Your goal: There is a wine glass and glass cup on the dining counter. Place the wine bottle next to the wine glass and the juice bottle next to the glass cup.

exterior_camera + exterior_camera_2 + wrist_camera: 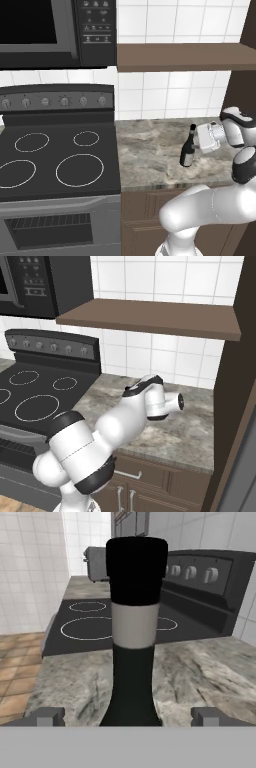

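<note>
Marbled worktop [150, 145] beside a stove: the wine bottle [188, 147] stands at centre right of the left base view. Hand view: bottle neck dead centre between the open gripper [131, 716] tips, ungrasped. Nothing placed yet.

Home kitchen — stove [55, 155], microwave [55, 32], tiled wall [170, 95], marbled tabletop [150, 155], wooden shelf [150, 316].

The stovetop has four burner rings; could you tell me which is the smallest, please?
The rear ring nearest the counter; it is clearly smaller than its rear neighbour and both front rings.
</note>
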Available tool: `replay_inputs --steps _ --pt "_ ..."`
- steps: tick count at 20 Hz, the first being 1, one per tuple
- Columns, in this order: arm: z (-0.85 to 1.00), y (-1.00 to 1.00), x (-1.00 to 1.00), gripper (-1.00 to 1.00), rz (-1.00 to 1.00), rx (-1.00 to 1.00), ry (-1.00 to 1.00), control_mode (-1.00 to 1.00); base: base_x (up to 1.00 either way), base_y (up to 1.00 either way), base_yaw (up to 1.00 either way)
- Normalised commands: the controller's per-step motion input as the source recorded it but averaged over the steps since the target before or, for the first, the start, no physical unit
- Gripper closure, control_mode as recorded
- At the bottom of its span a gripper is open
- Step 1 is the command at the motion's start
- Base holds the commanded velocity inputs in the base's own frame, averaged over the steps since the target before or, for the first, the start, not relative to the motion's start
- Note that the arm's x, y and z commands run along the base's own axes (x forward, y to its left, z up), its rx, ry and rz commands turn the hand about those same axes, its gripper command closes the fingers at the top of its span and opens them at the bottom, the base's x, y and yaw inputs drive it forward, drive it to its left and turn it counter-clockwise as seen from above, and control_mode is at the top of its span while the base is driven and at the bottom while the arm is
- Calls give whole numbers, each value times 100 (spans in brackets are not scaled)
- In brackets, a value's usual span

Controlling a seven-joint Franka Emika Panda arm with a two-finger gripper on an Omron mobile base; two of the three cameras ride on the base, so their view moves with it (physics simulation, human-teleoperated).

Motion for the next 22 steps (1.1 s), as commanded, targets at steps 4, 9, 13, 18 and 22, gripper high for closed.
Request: replay_inputs --steps 4,9,13,18,22 --pt "-5 0 9 -100 -2 0 2 -100 0 0 0" --pt "-6 5 0 -100 0 0 0 -100 0 0 0" --pt "-4 4 0 -100 0 0 0 -100 0 0 0" --pt "-5 6 -2 -100 0 0 0 -100 0 0 0" --pt "-7 15 0 -100 0 0 0 -100 0 0 0"
